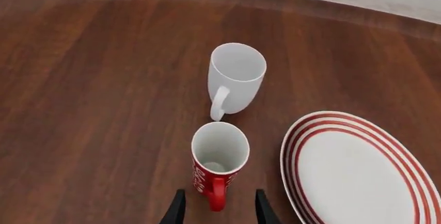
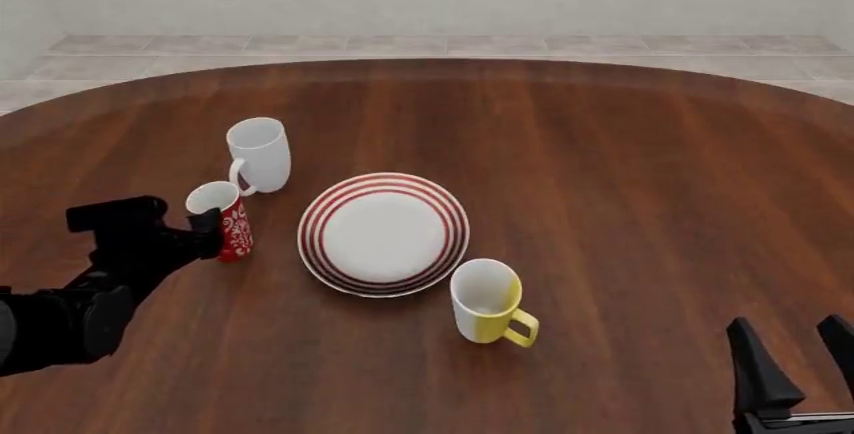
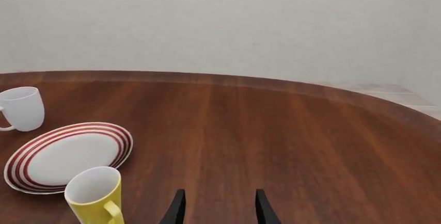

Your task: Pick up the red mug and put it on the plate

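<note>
Left gripper (image 1: 218, 211) sits right at the red mug (image 1: 219, 162), jaws open either side of its handle – nothing gripped yet. The mug stands upright just left of the plate (image 2: 383, 233), white mug (image 2: 259, 154) beyond it. Looks rigid, glazed, probably slippery – I'd pinch the handle or rim. Right gripper (image 2: 798, 366) is open, idle.

No readable text, label, brand, number or sign is showing in any view. The red mug (image 1: 217, 170) is carrying only a white floral pattern, not letters, and the plate (image 2: 383, 233) is showing nothing but plain red rings around its rim.
</note>
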Controlling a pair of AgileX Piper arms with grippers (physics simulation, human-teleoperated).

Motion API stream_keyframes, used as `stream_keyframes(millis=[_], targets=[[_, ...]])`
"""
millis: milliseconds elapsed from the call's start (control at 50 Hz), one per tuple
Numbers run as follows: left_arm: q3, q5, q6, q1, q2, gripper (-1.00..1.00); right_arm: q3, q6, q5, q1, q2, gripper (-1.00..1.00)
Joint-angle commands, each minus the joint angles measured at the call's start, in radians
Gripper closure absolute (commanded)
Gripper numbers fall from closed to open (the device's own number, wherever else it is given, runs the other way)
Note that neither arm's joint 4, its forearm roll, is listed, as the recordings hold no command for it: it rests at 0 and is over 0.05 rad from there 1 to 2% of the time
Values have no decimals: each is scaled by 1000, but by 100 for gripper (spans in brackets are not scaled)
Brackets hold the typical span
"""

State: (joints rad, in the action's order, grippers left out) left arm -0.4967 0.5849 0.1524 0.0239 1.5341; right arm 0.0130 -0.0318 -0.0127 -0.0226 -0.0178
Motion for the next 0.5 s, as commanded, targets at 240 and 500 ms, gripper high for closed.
stream_keyframes(millis=[240, 500], targets=[[-30, 23, 5, -11, 72, -100, -5, 0, 2, 0, 3, -100], [-36, 37, 19, -7, 109, -100, -4, 6, 6, 4, -4, -100]])
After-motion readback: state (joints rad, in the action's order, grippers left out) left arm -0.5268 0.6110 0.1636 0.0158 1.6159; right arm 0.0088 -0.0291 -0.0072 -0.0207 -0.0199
